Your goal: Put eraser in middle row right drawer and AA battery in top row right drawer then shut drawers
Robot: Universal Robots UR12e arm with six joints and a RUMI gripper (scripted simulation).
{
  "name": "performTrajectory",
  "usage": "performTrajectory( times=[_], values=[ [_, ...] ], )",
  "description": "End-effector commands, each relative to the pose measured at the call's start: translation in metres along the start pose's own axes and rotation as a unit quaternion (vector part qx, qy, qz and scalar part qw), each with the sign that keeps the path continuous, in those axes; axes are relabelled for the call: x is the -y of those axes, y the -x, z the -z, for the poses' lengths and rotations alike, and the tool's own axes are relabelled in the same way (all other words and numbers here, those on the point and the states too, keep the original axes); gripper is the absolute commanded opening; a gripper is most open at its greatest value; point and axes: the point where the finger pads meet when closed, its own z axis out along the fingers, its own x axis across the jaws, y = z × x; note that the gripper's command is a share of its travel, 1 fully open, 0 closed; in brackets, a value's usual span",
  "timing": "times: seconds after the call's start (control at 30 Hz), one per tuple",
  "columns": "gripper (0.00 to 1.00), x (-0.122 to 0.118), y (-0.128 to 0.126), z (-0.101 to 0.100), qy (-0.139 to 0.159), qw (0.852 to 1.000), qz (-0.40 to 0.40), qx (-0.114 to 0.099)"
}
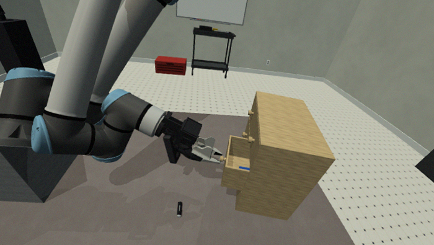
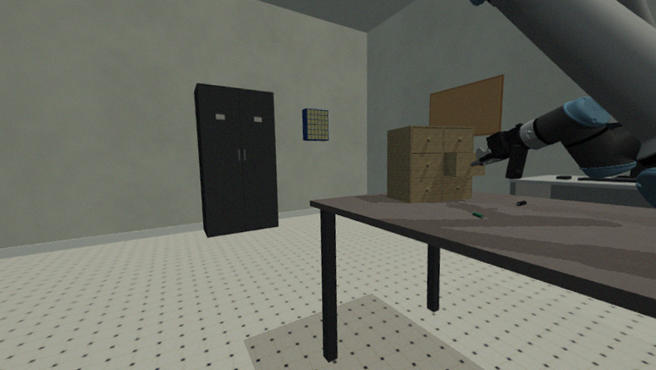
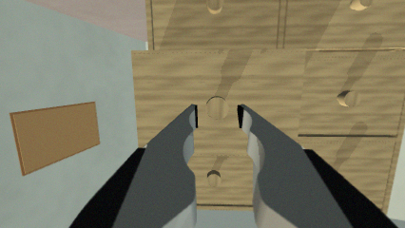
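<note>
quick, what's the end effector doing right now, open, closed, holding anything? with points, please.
End effector (image 1: pixel 221 158) (image 2: pixel 472 164) (image 3: pixel 217 106): slightly open, holding nothing, its fingertips at the open drawer's knob (image 1: pixel 222 158) (image 3: pixel 217 108).

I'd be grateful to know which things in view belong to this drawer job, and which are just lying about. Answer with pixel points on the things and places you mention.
Job:
- chest (image 1: pixel 295 130) (image 2: pixel 398 161)
- blue piece (image 1: pixel 244 168), probably the eraser
- black cylinder (image 1: pixel 179 209) (image 2: pixel 521 203), likely the AA battery

Lying about:
- green cylinder (image 2: pixel 477 215), though possibly a battery too
- red toolbox (image 1: pixel 170 65)

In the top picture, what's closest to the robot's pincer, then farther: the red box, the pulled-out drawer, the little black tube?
1. Pulled-out drawer: right ahead.
2. Little black tube: on the table.
3. Red box: back on the floor.
</note>
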Motion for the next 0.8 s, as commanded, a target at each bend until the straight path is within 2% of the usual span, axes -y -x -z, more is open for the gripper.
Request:
performTrajectory(
  times=[0.0,0.77],
  values=[
    [0.2,-0.0018,0.0002,-0.0035,0.0,1.0,0.0,0.0],
    [0.2,-0.0038,0.0002,-0.009,0.0,1.0,0.0,0.0]
  ],
)
